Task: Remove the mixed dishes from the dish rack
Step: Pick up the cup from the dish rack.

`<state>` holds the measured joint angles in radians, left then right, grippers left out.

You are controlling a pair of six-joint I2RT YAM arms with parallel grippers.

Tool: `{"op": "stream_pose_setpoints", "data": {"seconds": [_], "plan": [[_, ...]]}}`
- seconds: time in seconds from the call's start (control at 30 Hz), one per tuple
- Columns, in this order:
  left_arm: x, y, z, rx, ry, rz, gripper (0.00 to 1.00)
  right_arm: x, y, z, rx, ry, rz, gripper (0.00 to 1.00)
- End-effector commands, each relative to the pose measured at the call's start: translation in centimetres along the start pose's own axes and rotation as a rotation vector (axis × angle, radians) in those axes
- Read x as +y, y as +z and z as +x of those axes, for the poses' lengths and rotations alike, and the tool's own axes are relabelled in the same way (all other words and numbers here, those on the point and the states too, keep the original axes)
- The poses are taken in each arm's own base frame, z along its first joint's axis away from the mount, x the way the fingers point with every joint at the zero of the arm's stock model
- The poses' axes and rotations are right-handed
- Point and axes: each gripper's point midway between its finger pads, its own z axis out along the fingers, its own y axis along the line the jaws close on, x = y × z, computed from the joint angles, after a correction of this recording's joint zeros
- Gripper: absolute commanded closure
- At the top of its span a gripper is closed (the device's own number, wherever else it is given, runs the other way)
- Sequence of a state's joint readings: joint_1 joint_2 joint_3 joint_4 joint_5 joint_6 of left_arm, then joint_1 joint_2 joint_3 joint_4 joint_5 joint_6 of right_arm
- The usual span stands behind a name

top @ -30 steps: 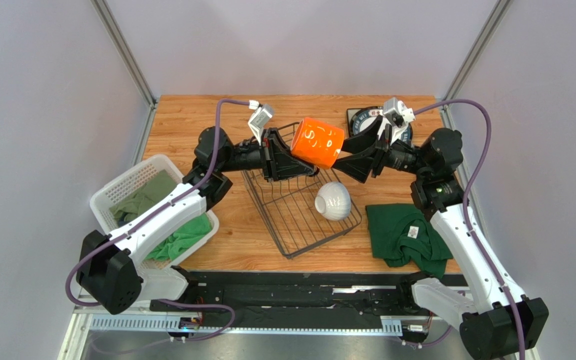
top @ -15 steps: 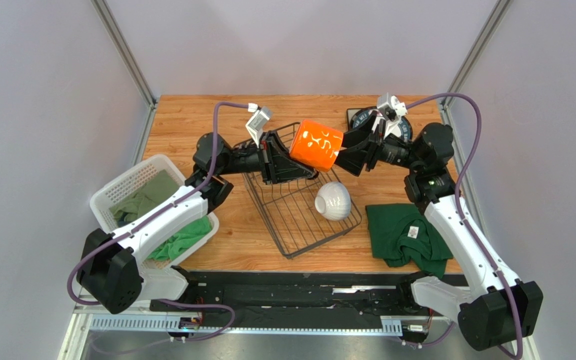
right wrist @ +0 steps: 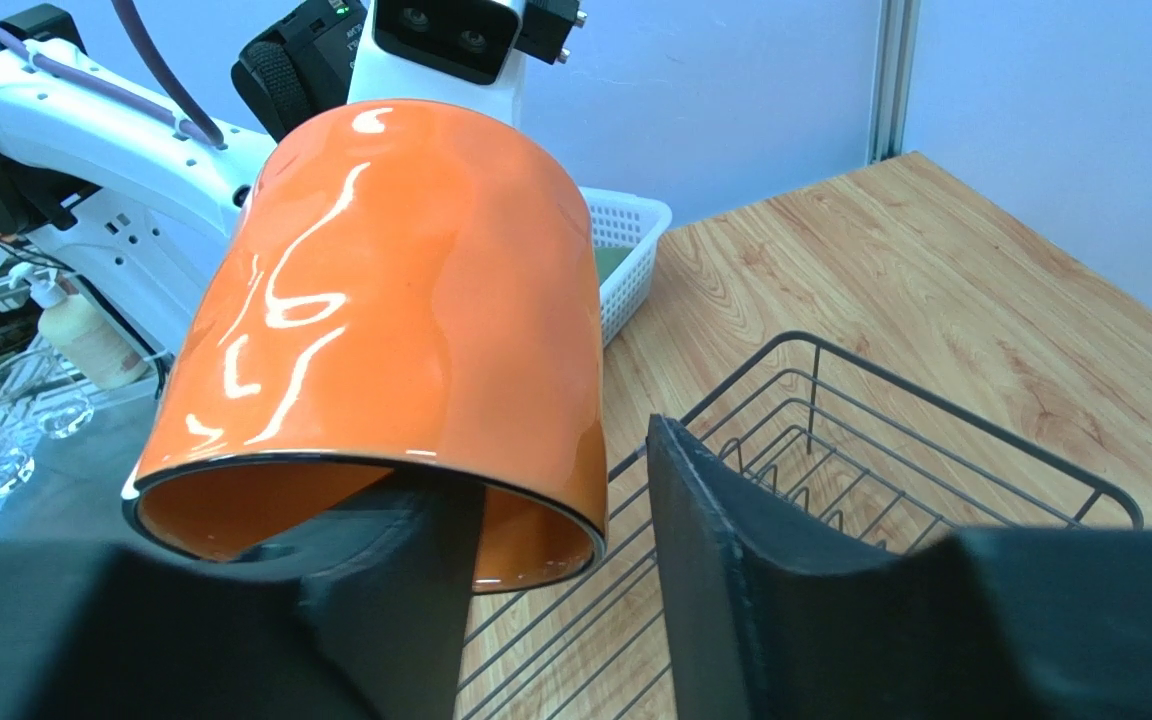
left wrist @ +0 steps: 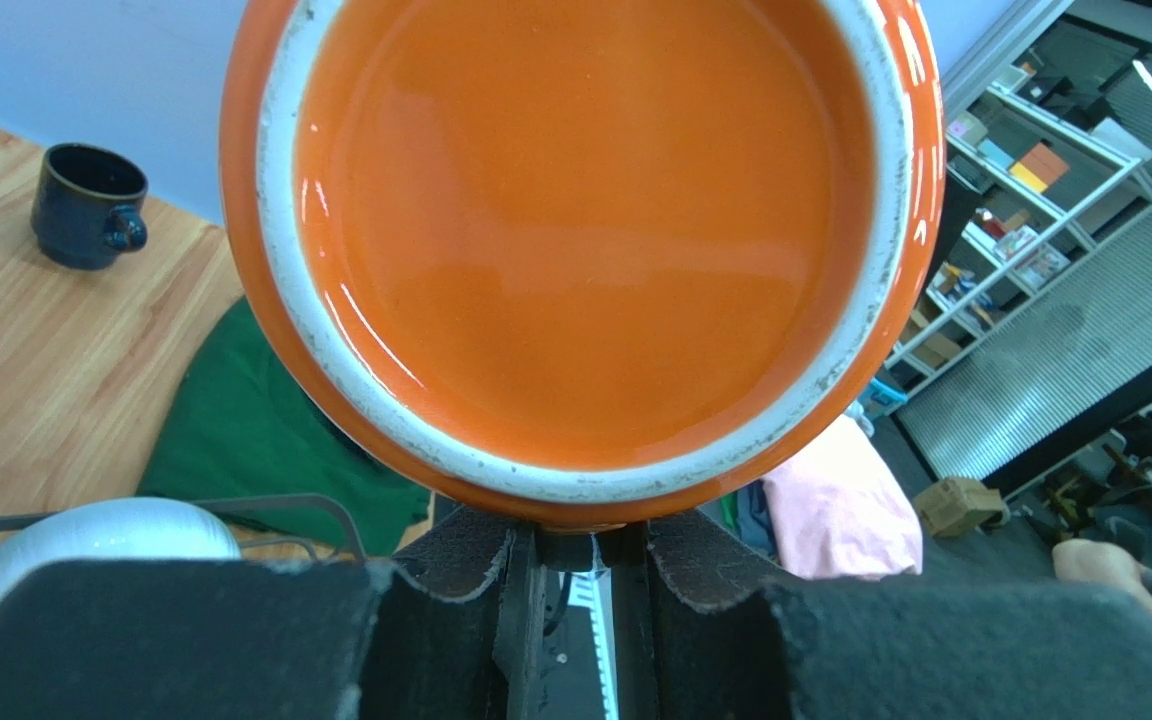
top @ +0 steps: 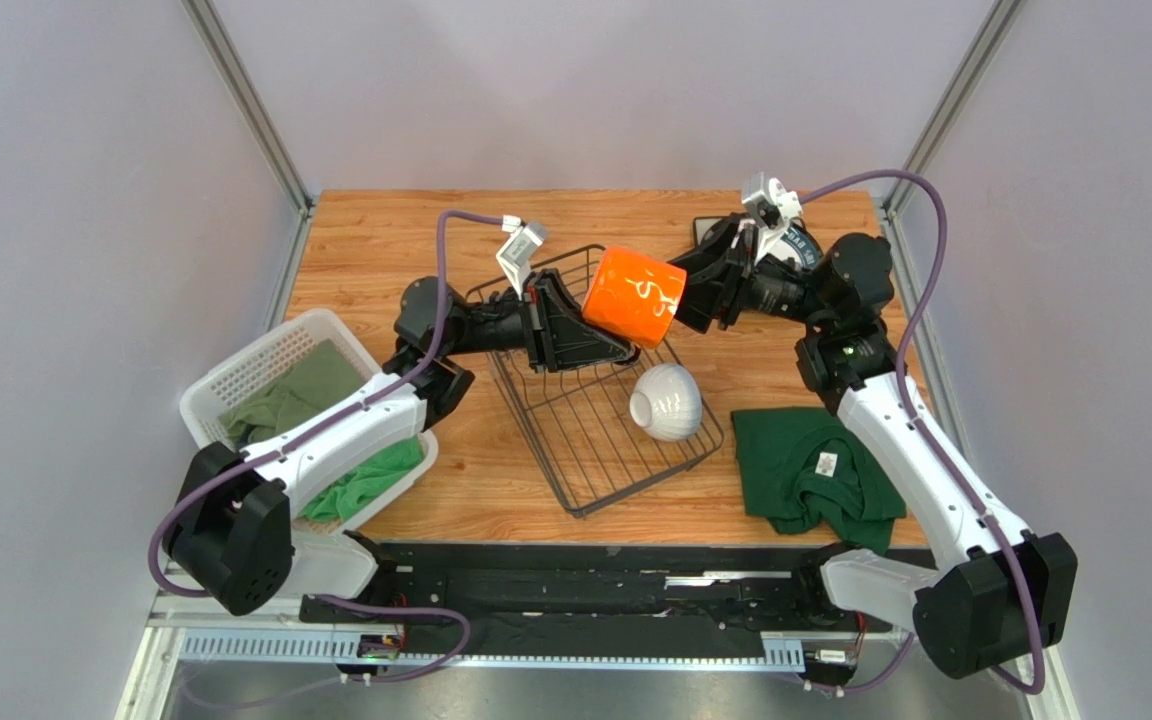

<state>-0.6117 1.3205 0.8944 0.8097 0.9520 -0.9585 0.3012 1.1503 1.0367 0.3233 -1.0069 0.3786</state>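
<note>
The orange mug [top: 635,293] hangs on its side in the air above the far end of the black wire dish rack [top: 597,450]. My left gripper [top: 590,327] is shut on it from the left; in the left wrist view the fingers [left wrist: 432,563] pinch a narrow part just under the mug's base [left wrist: 582,225]. My right gripper [top: 692,288] is open at the mug's mouth, with one finger [right wrist: 402,555] inside the mug [right wrist: 387,300] and the other finger [right wrist: 702,525] outside, apart from the wall. A white ribbed bowl [top: 666,402] lies upside down in the rack. A dark blue mug [left wrist: 86,206] stands on the table.
A green cloth [top: 815,473] lies on the table right of the rack. A white slotted basket [top: 259,368] holding green cloths stands at the left edge. The rack [right wrist: 898,435] lies below the mug in the right wrist view.
My right gripper has moved left and closer, and one finger is now inside the mug's mouth. The mug, held by the left gripper, has stayed nearly still.
</note>
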Motion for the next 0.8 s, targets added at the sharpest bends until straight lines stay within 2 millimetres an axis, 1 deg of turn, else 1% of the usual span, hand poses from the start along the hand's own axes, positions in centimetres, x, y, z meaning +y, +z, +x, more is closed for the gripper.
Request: {"op": "stream_pose_setpoints", "data": {"seconds": [0.0, 0.07, 0.13, 0.17, 0.23, 0.27, 0.33, 0.37, 0.4, 0.57, 0.67, 0.7, 0.77], "plan": [[-2.1, 0.2, -2.7, -0.094, 0.108, 0.07, 1.0, 0.5, 1.2, -2.8, -0.065, -0.062, -0.022, 0.59], [-2.2, 0.3, -2.8, -0.095, 0.102, 0.075, 1.0, 0.2, 1.5, -2.7, -0.07, -0.057, -0.023, 0.64], [-2.1, 0.3, -2.8, -0.099, 0.093, 0.076, 1.0, 0.3, 1.7, -2.7, -0.07, -0.054, -0.031, 0.67], [-2.0, 0.3, -2.8, -0.098, 0.09, 0.075, 1.0, 0.3, 1.9, -2.5, -0.067, -0.047, -0.035, 0.71], [-2.0, 0.4, -2.8, -0.099, 0.084, 0.075, 1.0, 0.3, 2.0, -2.6, -0.071, -0.051, -0.04, 0.75], [-1.9, 0.3, -2.9, -0.1, 0.08, 0.074, 1.0, 0.3, 2.0, -2.7, -0.074, -0.046, -0.043, 0.82], [-1.8, 0.4, -2.7, -0.095, 0.069, 0.076, 1.0, 0.4, 2.2, -2.8, -0.076, -0.046, -0.048, 0.9], [-1.8, 0.4, -2.7, -0.094, 0.065, 0.075, 1.0, 0.3, 2.2, -2.9, -0.078, -0.047, -0.044, 0.99], [-1.7, 0.4, -2.6, -0.094, 0.06, 0.072, 1.0, 0.3, 2.2, -2.9, -0.078, -0.046, -0.042, 1.0], [-1.0, 0.3, -2.3, -0.084, 0.054, 0.036, 1.0, 0.5, 2.0, -3.1, -0.081, -0.054, -0.032, 1.0], [-0.9, 0.2, -2.2, -0.08, 0.063, 0.016, 0.88, 0.7, 1.9, -3.3, -0.082, -0.064, -0.029, 1.0], [-0.8, 0.1, -2.1, -0.077, 0.071, 0.011, 0.78, 0.7, 1.8, -3.4, -0.084, -0.069, -0.027, 1.0], [-0.7, 0.0, -2.0, -0.076, 0.075, -0.003, 0.69, 0.8, 1.7, -3.4, -0.083, -0.071, -0.021, 1.0]]}}
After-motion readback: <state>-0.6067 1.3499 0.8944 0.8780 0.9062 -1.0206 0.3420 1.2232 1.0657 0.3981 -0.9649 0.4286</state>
